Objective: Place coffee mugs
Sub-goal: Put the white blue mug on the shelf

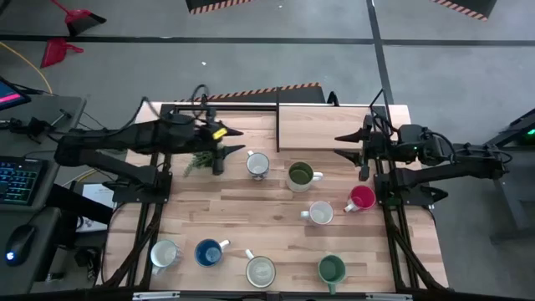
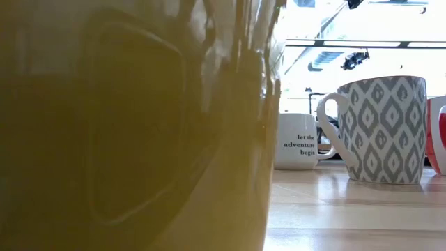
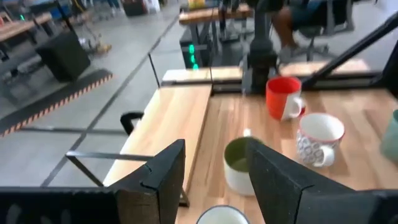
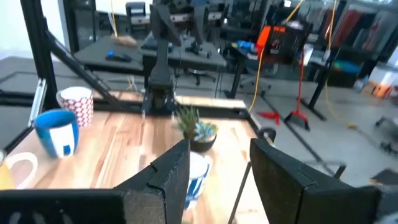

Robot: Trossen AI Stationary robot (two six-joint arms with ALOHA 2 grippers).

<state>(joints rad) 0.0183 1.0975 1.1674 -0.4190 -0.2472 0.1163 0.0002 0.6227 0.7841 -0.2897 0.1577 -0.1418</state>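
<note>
Both grippers hang over the far part of the table (image 1: 251, 226) with their fingers apart, holding nothing. Left gripper (image 1: 236, 140) is near the little plant (image 1: 201, 160), and right gripper (image 1: 343, 145) is by the red mug (image 1: 361, 198).

From the low camera, one big yellowish mug (image 2: 132, 125) sits so close that it hides most of the table. Behind it stand a white mug with words (image 2: 301, 141) and a grey patterned mug (image 2: 383, 129); a red-and-white one is cut off at the edge.

Eight mugs show from above: four at the near edge and four in the middle, with the olive mug (image 1: 300, 175) among them.
</note>
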